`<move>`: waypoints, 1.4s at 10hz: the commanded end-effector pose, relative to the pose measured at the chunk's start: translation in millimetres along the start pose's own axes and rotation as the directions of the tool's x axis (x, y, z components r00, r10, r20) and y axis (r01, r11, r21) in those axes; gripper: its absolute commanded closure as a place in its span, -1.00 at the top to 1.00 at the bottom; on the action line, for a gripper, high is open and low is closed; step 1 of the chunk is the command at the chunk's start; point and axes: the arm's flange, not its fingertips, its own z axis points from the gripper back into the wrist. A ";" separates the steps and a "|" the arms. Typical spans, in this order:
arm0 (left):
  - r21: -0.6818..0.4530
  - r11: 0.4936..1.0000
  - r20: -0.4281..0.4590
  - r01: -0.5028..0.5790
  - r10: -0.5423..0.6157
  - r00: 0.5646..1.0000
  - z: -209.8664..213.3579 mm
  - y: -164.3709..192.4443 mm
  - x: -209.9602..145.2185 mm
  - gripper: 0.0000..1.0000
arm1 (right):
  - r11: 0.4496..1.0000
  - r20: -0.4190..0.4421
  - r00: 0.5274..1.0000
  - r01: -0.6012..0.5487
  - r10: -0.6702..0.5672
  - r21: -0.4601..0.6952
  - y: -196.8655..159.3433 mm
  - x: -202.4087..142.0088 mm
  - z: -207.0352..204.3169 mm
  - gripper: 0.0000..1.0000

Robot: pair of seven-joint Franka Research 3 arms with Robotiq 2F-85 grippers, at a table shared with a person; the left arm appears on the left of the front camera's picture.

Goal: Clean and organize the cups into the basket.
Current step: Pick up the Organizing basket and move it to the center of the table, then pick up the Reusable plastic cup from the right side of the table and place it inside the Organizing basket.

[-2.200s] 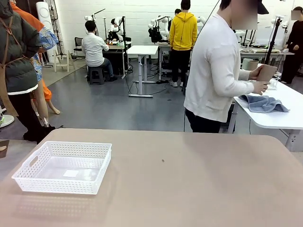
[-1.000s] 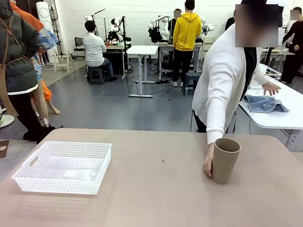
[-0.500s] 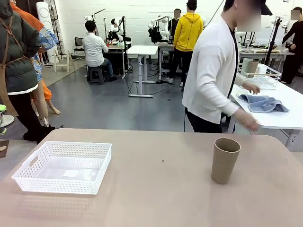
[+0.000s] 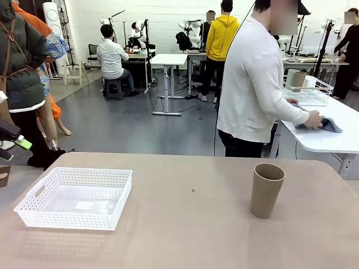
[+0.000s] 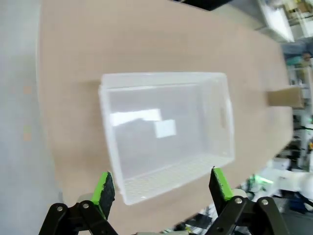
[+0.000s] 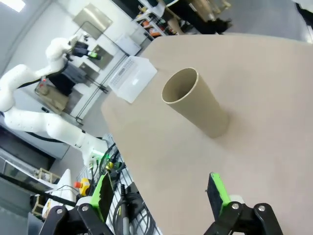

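Note:
One tan-brown cup stands upright on the right part of the beige table, mouth up, nobody touching it. The white lattice basket sits at the left with nothing in it. My left gripper hangs open above the basket, and the cup shows far off. Both green-tipped fingers of it poke in at the left edge of the front view. My right gripper is open, apart from the cup, with the basket beyond it.
The person in a white top stands at the far side, turned toward a white side table, one hand on a blue cloth. A white open-grid basket holding a tan cup sits there. My left arm shows.
The person let go of the cup on the table, turned away and now has a hand on the blue cloth. My left gripper's fingers have come into the front view's left edge.

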 end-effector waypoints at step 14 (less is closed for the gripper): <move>0.518 0.817 -0.286 0.252 -0.113 0.952 -36.3 -41.9 -28.1 1.00 | 0.865 -0.237 0.832 -0.490 0.502 0.110 -54.1 8.2 -98.5 1.00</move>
